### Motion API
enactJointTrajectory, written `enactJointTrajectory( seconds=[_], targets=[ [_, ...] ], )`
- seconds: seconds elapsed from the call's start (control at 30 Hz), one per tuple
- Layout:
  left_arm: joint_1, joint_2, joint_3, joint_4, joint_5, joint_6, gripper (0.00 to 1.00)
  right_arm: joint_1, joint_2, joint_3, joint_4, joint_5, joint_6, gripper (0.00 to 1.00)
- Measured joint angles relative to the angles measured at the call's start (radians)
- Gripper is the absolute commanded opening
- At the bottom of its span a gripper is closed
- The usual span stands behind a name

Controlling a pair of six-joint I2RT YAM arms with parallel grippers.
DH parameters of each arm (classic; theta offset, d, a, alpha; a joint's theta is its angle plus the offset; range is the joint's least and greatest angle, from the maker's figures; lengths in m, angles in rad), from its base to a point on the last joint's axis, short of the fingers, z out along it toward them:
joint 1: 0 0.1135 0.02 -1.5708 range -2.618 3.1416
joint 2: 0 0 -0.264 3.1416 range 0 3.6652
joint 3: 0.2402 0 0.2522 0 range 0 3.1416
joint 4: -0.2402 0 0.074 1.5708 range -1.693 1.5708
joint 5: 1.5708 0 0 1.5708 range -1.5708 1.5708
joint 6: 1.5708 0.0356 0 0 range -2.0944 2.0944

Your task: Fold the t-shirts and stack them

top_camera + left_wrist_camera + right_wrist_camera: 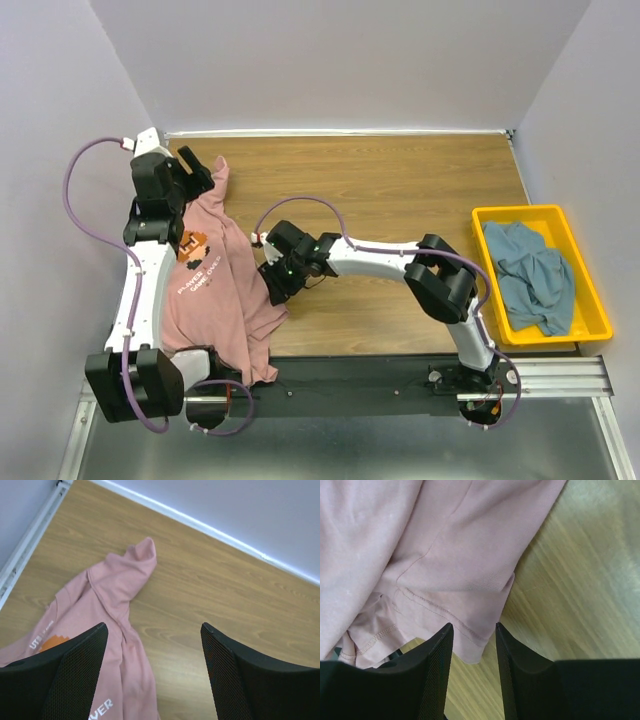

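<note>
On the left side of the brown wooden desk (400, 180) lies the pink t-shirt (215, 290). It is dusty pink, with a small orange-brown blocky picture and white letters on the front. It is not flat. It is bunched up and full of soft folds. It lies long-ways from the back of the desk to the front. One sleeve points to the back left corner, and the bottom part hangs over the front edge of the desk. The left hand (154, 627) hangs over the top part of this shirt, near the sleeve. Its two black fingers (75, 680) have a bumpy mesh skin. They are spread wide, with nothing between them. The cloth looks soft and thick, with a sewn line along its edge. The right hand (474, 626) is at the right edge of the pink shirt, low by the desk. Its fingers are a little apart and not squeezed together. A corner of the sewn edge shows in the gap between them. I cannot tell if the fingers touch the cloth. Far to the right sits a yellow plastic bin (545, 210), long and shaped like a box. The blue-grey t-shirt (530, 275) is in it, plain and crumpled in a heap.
</note>
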Motion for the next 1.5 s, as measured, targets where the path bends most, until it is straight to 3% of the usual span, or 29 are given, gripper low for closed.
enactJointTrajectory(
  seconds=[0.13, 0.23, 0.27, 0.37, 0.43, 0.67, 0.8, 0.93, 1.03, 1.5],
  targets=[
    [-0.009, -0.066, -0.081, -0.025, 0.002, 0.01, 0.82, 0.013, 0.0, -0.021, 0.0, 0.028, 0.018, 0.45],
    [-0.01, -0.116, -0.136, -0.042, 0.003, 0.018, 0.82, 0.023, 0.002, -0.042, -0.003, 0.039, 0.029, 0.37],
    [-0.01, -0.124, -0.146, -0.046, 0.004, 0.02, 0.82, 0.024, 0.002, -0.042, -0.003, 0.043, 0.031, 0.33],
    [-0.01, -0.152, -0.188, -0.047, 0.004, 0.026, 0.82, 0.026, 0.002, -0.047, -0.005, 0.05, 0.042, 0.08],
    [-0.01, -0.162, -0.205, -0.05, 0.005, 0.028, 0.82, 0.027, 0.002, -0.051, -0.01, 0.054, 0.043, 0.01],
    [-0.01, -0.169, -0.226, -0.051, 0.012, 0.041, 0.81, 0.003, -0.025, -0.075, -0.019, 0.186, 0.016, 0.01],
    [-0.011, -0.179, -0.242, -0.047, 0.013, 0.044, 0.81, -0.171, -0.073, -0.117, -0.045, 0.286, -0.026, 0.01],
    [-0.012, -0.179, -0.272, -0.041, 0.028, 0.045, 0.82, -0.429, -0.084, -0.112, -0.056, 0.404, -0.063, 0.33],
    [-0.012, -0.178, -0.286, -0.04, 0.033, 0.047, 0.82, -0.539, -0.085, -0.092, -0.077, 0.491, -0.083, 0.38],
    [-0.017, -0.179, -0.443, 0.047, 0.065, 0.047, 0.81, -0.485, -0.267, -0.145, -0.086, 0.388, -0.167, 0.38]
  ],
)
